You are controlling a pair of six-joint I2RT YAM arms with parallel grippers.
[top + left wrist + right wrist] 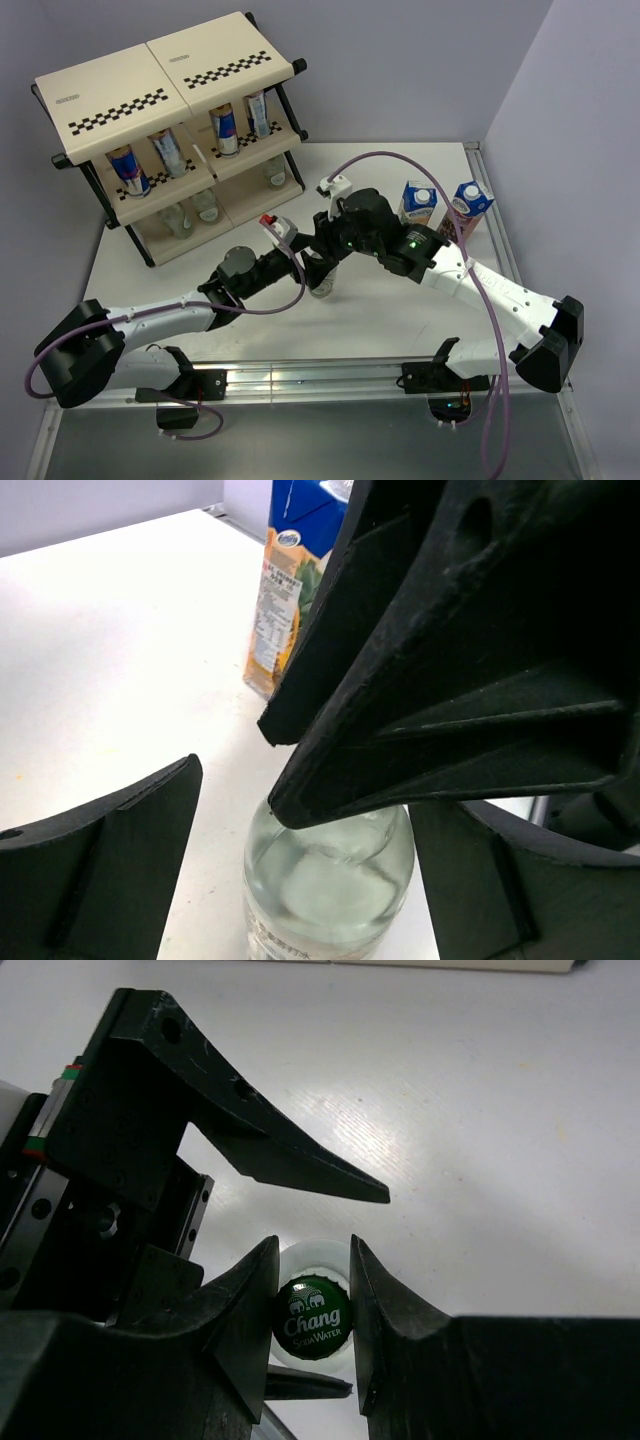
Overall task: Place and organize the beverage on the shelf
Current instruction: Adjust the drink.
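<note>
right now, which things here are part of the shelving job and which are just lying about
Job: shelf, cans, shelved bottles, capped bottle held by right tool, pineapple carton, grape carton.
Just there: purple cable, metal rail.

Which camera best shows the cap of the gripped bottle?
Right wrist: the green cap sits plainly in the right claw. Left wrist shows only the bottle shoulder; top external shows no cap.

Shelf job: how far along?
Done: four cans on the shelf, middle tier; three bottles below. In hand: last bottle, right hand shut on its cap, left hand open around it. Left: shelve it and both cartons, standing on the table.
</note>
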